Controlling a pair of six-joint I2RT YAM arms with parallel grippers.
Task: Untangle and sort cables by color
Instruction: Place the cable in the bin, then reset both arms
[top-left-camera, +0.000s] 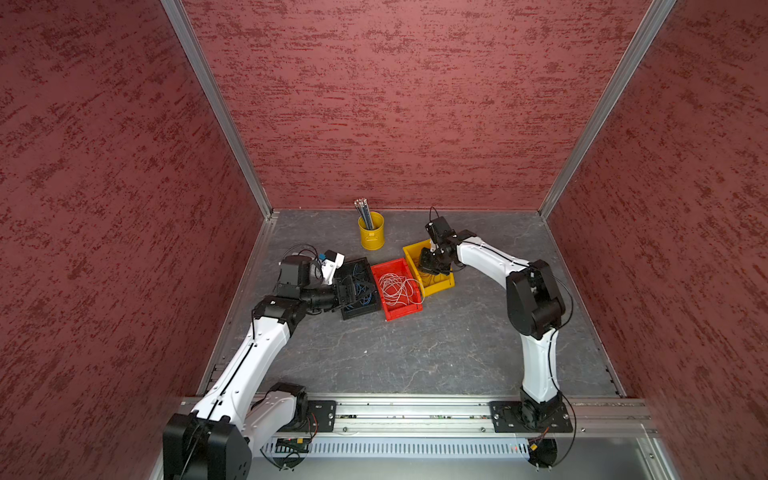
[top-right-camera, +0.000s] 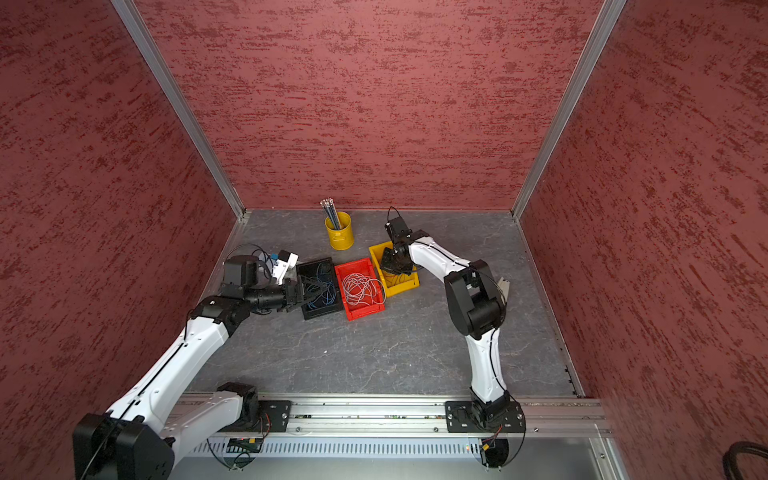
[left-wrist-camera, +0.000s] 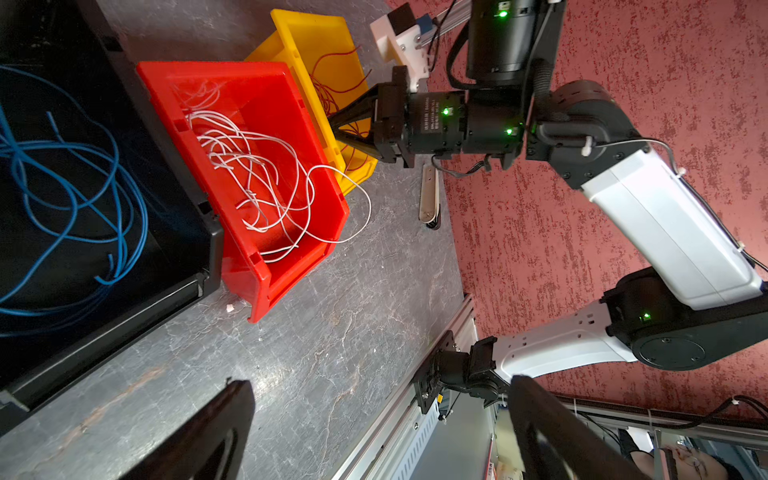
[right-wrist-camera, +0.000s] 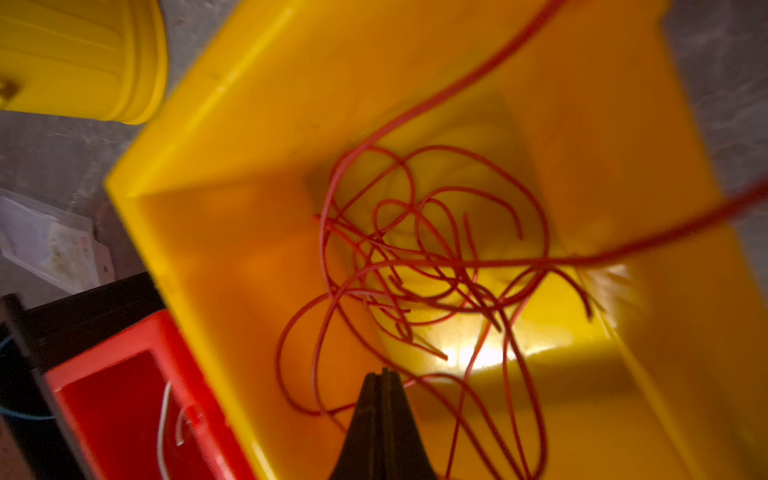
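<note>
Three bins stand side by side. The black bin (top-left-camera: 357, 262) holds blue cables (left-wrist-camera: 75, 199). White cables (left-wrist-camera: 257, 174) fill the red bin (top-left-camera: 392, 318), and one loop (left-wrist-camera: 365, 208) hangs over its rim. Red cables (right-wrist-camera: 436, 257) lie tangled in the yellow bin (right-wrist-camera: 249, 124). My left gripper (left-wrist-camera: 376, 380) is open and empty, lying level over the black bin in both top views (top-left-camera: 358, 290) (top-right-camera: 313, 291). My right gripper (right-wrist-camera: 382, 370) points down into the yellow bin (top-left-camera: 440, 286), its jaws shut. A red strand crosses behind its tip; I cannot tell if it is pinched.
A yellow cup (top-left-camera: 371, 232) with grey pencils stands behind the bins, near the back wall. Red textured walls close in three sides. A metal rail (top-left-camera: 415, 415) runs along the front edge. A small white scrap (left-wrist-camera: 230, 308) lies on the table by the red bin.
</note>
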